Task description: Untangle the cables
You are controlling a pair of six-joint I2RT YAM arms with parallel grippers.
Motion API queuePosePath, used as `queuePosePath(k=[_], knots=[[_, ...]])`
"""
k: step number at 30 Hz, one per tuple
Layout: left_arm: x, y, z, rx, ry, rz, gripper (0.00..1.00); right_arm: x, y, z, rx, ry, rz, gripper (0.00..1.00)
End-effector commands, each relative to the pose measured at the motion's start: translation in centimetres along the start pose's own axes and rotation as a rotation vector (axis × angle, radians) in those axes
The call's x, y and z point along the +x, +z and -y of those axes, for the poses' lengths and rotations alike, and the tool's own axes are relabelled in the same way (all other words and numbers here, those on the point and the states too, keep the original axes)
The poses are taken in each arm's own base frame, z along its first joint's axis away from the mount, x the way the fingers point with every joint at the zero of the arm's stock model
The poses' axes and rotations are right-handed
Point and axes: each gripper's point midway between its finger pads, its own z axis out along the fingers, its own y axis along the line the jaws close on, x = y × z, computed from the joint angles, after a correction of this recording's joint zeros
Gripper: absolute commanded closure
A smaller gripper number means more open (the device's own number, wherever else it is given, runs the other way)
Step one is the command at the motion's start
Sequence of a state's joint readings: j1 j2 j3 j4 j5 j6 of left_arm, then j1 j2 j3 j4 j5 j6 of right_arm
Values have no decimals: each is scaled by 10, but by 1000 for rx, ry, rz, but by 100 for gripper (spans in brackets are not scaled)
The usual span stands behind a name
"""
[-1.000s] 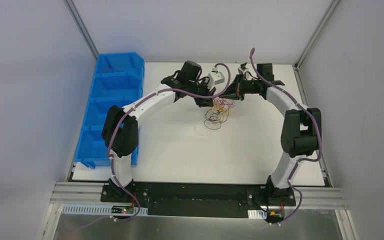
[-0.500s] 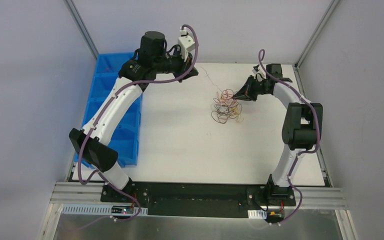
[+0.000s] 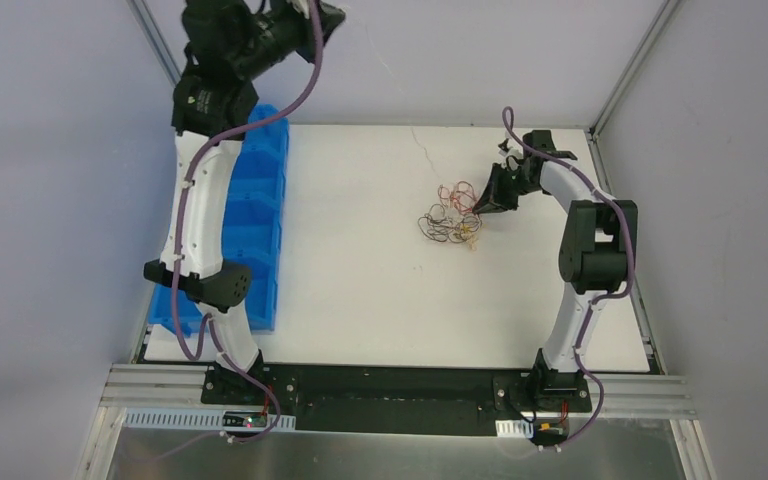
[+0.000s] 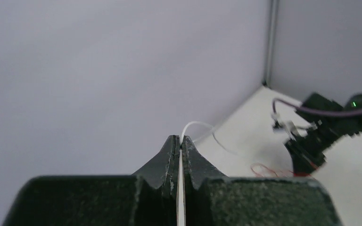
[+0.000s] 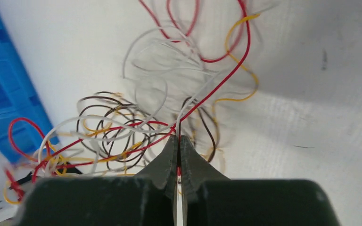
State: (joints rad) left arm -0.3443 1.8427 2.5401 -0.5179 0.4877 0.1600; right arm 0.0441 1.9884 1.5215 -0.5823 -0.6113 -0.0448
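Note:
The cables [image 3: 448,216] lie as a small tangle of red, yellow, black and white loops on the white table, and they fill the right wrist view [image 5: 136,127]. My right gripper [image 3: 478,204] [image 5: 179,138] sits at the tangle's right edge, shut on red and white strands. My left gripper [image 3: 337,14] [image 4: 180,138] is raised high at the back left, shut on a single white cable [image 4: 198,124]. That white cable [image 3: 423,146] trails down toward the tangle. The left wrist view also shows a red loop [image 4: 263,169] and the right arm [image 4: 323,129].
A row of blue bins [image 3: 260,205] stands along the table's left side, partly under the raised left arm; one bin [image 5: 2,89] shows in the right wrist view. Grey walls and metal posts close the back and sides.
The left arm swung from the tangle up and back to the left, high above the bins, drawing a white cable out. The right gripper stayed on the tangle, which shifted slightly.

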Motion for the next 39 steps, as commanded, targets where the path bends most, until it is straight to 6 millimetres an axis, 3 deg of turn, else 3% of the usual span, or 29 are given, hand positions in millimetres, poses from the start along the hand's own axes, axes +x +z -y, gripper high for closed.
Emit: queuePosePath(k=[1,6,13,17,24,28,30,32,35,36,39], knots=[[-92,-46,-41,-265,187,214,100,12,-9,40,197,-55,-75,100],[-118,-81,-85,-527,245,277,100,22,-12,53,257,-59,-120,100],[-162,-124,-111,-752,389,366,100,32,-9,73,331,-19,-209,100],[-177,-146,-123,-871,473,376,100,36,-14,91,394,16,-242,100],[-177,-185,-150,-1034,504,335,100,30,-37,123,493,91,-217,100],[-169,-192,-157,-1062,492,295,100,25,-51,140,537,131,-193,100],[-147,-181,-158,-1007,458,228,100,19,-53,129,452,146,-171,100],[-106,-153,-146,-841,369,140,100,11,-51,106,344,133,-146,100],[-21,-103,-86,-436,149,15,100,-3,-54,55,121,90,-94,100],[18,-91,-65,-324,36,-55,100,-7,-57,36,38,74,-76,100],[108,-79,-13,-121,-256,-219,100,-13,-70,-6,-127,22,-35,100]])
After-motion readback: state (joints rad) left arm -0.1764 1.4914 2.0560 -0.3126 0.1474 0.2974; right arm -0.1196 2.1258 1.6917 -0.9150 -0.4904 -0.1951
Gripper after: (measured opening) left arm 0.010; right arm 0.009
